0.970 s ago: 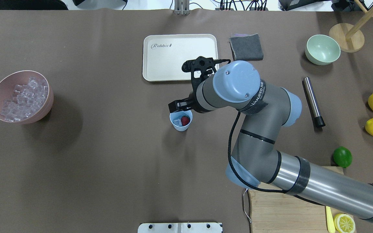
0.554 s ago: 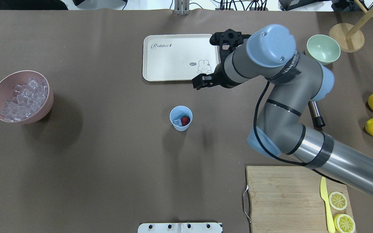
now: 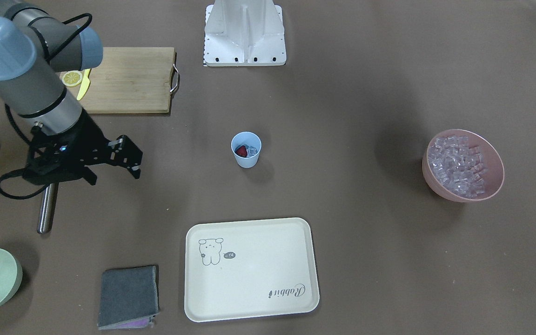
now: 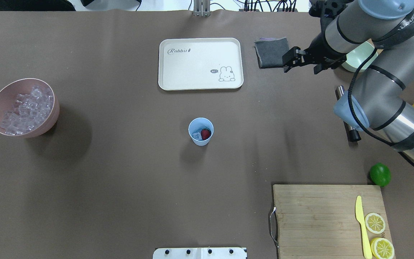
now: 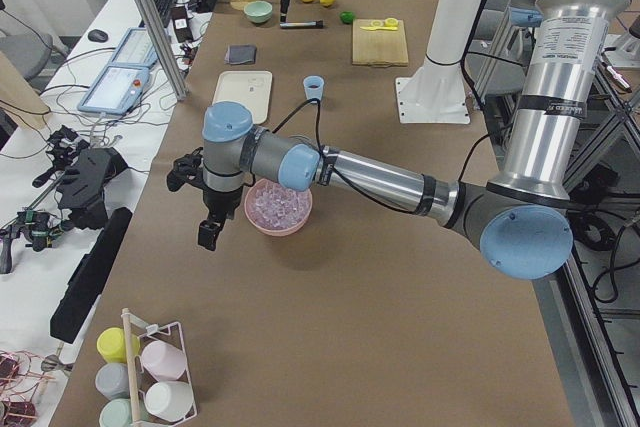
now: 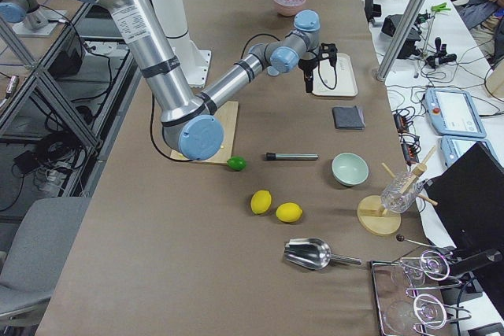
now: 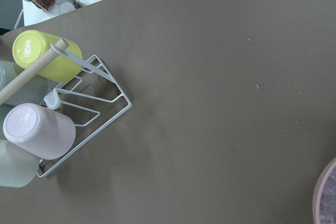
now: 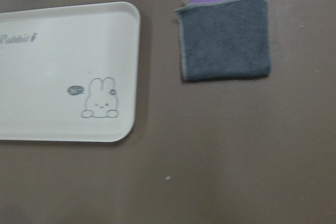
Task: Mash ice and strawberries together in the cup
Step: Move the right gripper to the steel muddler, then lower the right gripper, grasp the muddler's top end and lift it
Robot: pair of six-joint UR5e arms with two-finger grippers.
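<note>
The cup (image 4: 201,142) is seen loaded: a strawberry (image 4: 205,134) and ice (image 4: 196,136) lie together inside it, and nothing is crushed yet. The right end effector (image 4: 300,70) is held up with its jaws apart and nothing between them. The cup stands well apart from it, off to its left. A metal rod (image 3: 46,209) lies on the worktop (image 4: 120,162) close below the end effector, partly covered by the arm. The step is judged to be the fetching of that rod as a masher. Next, the jaws must be lowered across the rod's length and closed firmly, then the rod stood upright over the cup. The left end effector (image 5: 208,234) is seen beside the pink bowl (image 4: 53,118); apart or together cannot be told
</note>
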